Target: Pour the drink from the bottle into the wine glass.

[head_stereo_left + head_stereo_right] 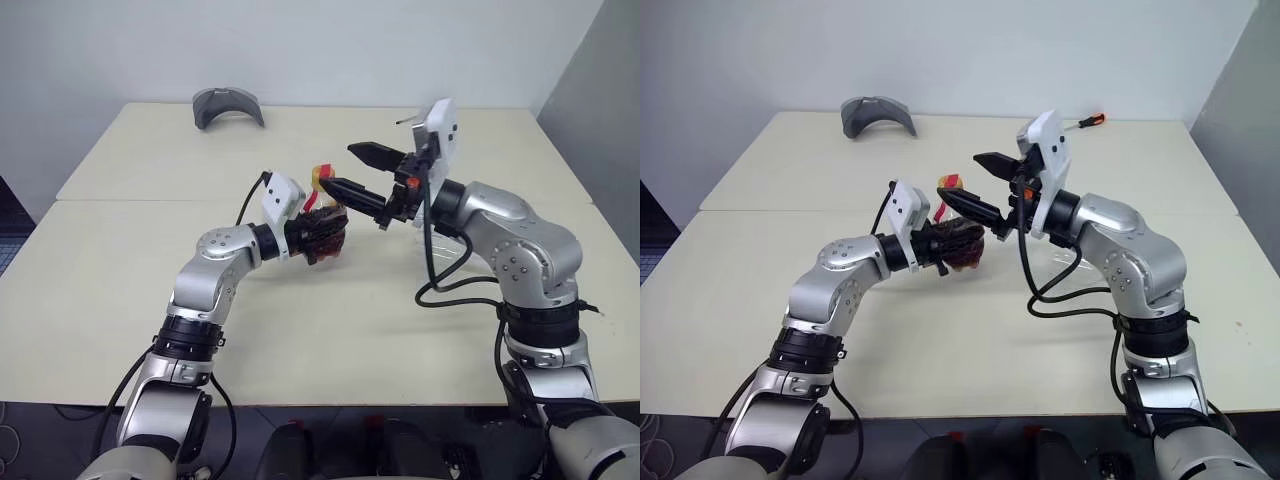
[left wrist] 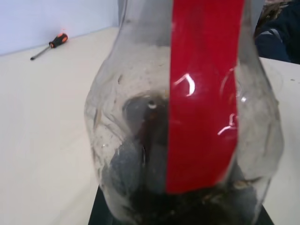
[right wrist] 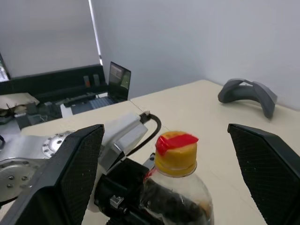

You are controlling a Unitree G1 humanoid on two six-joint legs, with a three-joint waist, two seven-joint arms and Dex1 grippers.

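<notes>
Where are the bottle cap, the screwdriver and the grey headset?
bottle cap point(image 3: 176, 153), right wrist view, on its yellow side.
screwdriver point(image 2: 58, 41), left wrist view, on its orange handle.
grey headset point(image 1: 228, 104), left eye view, on its curved band.

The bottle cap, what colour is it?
Yellow with a red band; clearest in the right wrist view.

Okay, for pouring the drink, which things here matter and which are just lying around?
Part of the job:
- bottle, held in the left pincer
- drink inside it
- yellow cap, still on
- right pincer, open at the cap

Lying about:
- screwdriver
- grey curved thing
</notes>
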